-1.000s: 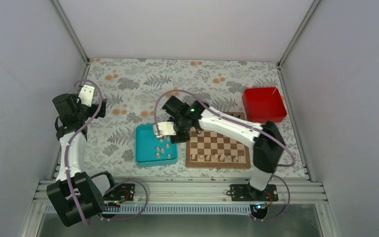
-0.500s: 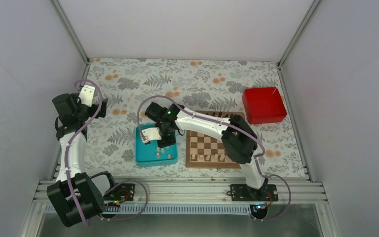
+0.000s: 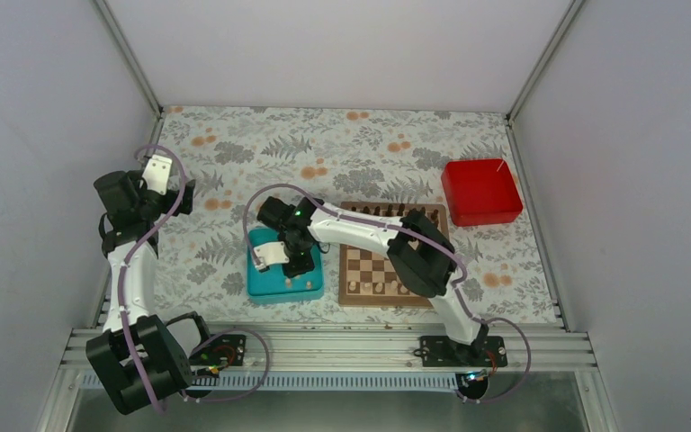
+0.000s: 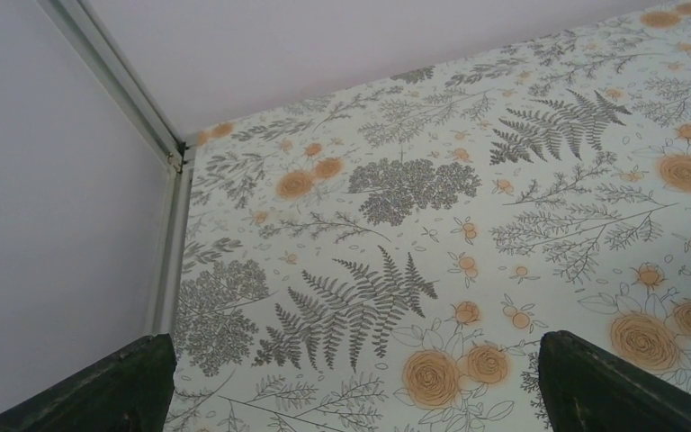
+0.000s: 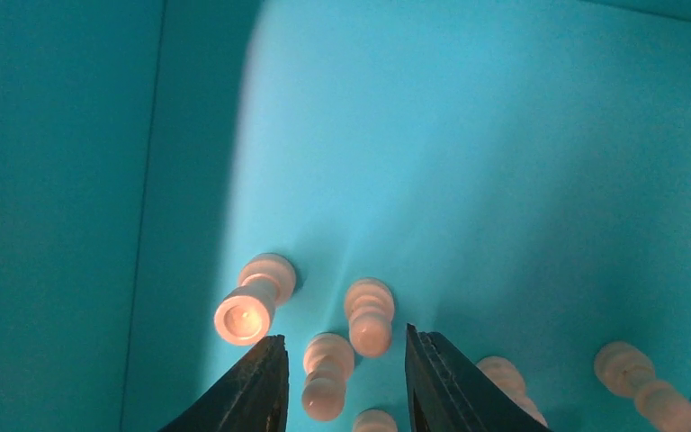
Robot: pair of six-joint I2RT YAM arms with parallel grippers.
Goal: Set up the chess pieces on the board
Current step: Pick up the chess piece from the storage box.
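Low inside the teal tray (image 5: pixel 504 135): right gripper (image 5: pixel 344 364) half-closed astride one pale piece (image 5: pixel 327 382), gaps either side, nothing gripped yet | more chess pieces (image 5: pixel 369 315) loose nearby in the tray | board (image 3: pixel 369 265) just beside the tray, a few pale men on near rank | left gripper (image 4: pixel 360 369) wide open, empty, well apart | judged well along: most pieces placed

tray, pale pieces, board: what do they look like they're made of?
The teal tray: probably moulded plastic, given its uniform colour and smooth matte floor with a soft sheen.
The pale pieces: likely turned wood with a beige satin finish. No grain is visible, so plastic is possible.
The board: wood or veneer, with light and dark brown squares and a brown border.
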